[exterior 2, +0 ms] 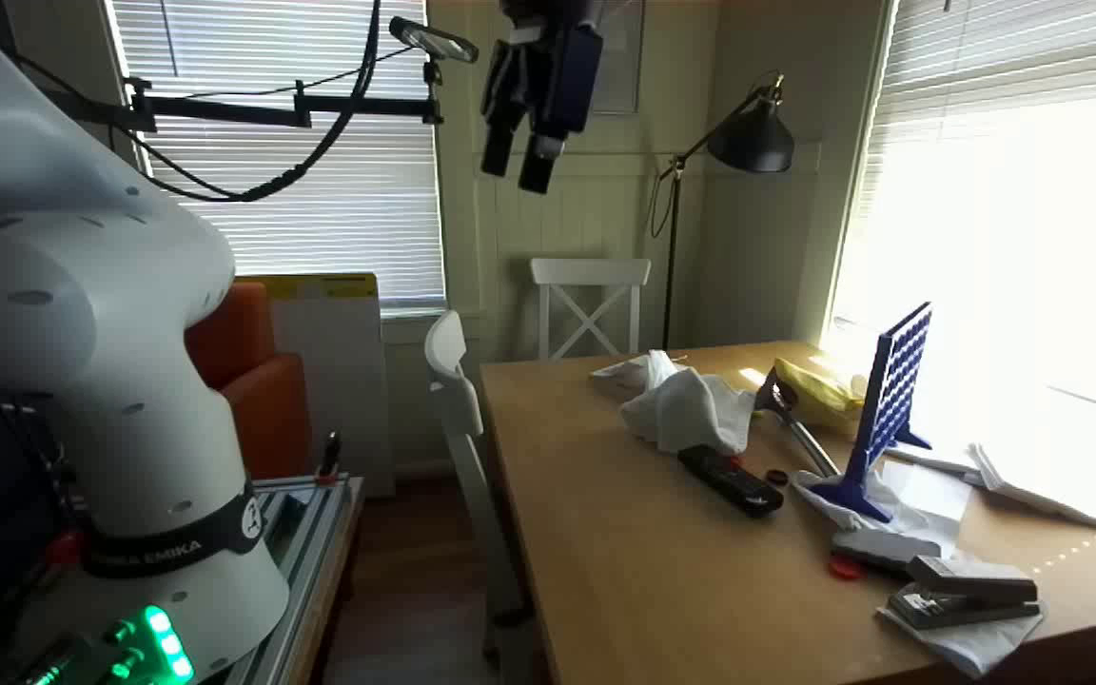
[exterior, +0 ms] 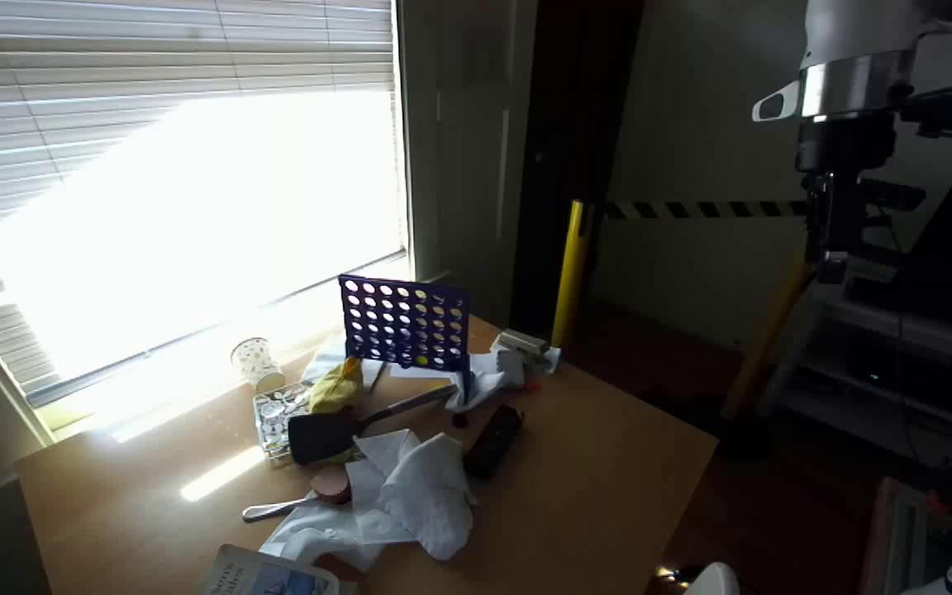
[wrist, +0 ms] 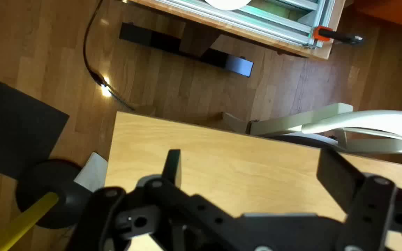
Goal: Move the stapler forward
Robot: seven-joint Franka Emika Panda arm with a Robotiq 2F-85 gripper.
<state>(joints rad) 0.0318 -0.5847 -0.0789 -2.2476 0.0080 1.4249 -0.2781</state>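
Stapler (exterior 2: 974, 582): low, elongated, gry-brn, dk gap btwn top & base.

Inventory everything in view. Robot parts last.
windows: 2, white blinds, walls
table: 1, brown, by window
stapler: 1, grey, table edge
rack: 1, blue, table
spatula: 1, black, table
bar: 1, black, table
cloths: several, white, table
discs: 2+, red/dark, table
basket: 1, silvery, table
packet: 1, yellow, by basket
cup: 1, white, by window
book: 1, pale, table
chairs: 2, white, by table
lamp: 1, black, beyond table
armchair: 1, orange, floor
posts: 2, yellow, floor
rest: not itemised
arm: 1, white, beside table
gripper: 1, black, high, open
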